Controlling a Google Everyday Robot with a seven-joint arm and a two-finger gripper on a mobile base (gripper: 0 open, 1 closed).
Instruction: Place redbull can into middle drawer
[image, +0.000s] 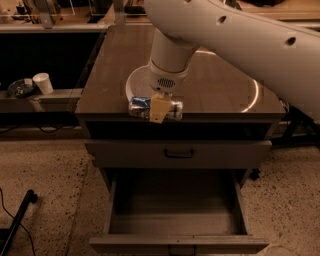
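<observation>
My gripper (157, 111) is shut on the redbull can (140, 106), a slim blue-and-silver can held sideways across the fingers. It hangs over the front edge of the cabinet top, above the drawers. The middle drawer (175, 220) is pulled open below, a wide grey box with a plain inside and a flat front panel. The can is higher than the drawer and a little behind its opening.
A closed grey drawer with a black handle (179, 154) sits just under the cabinet top (110, 75). A white bowl (135, 82) stands on the top behind the gripper. A white paper cup (43, 83) stands on a shelf to the left. A black cable lies on the floor at left.
</observation>
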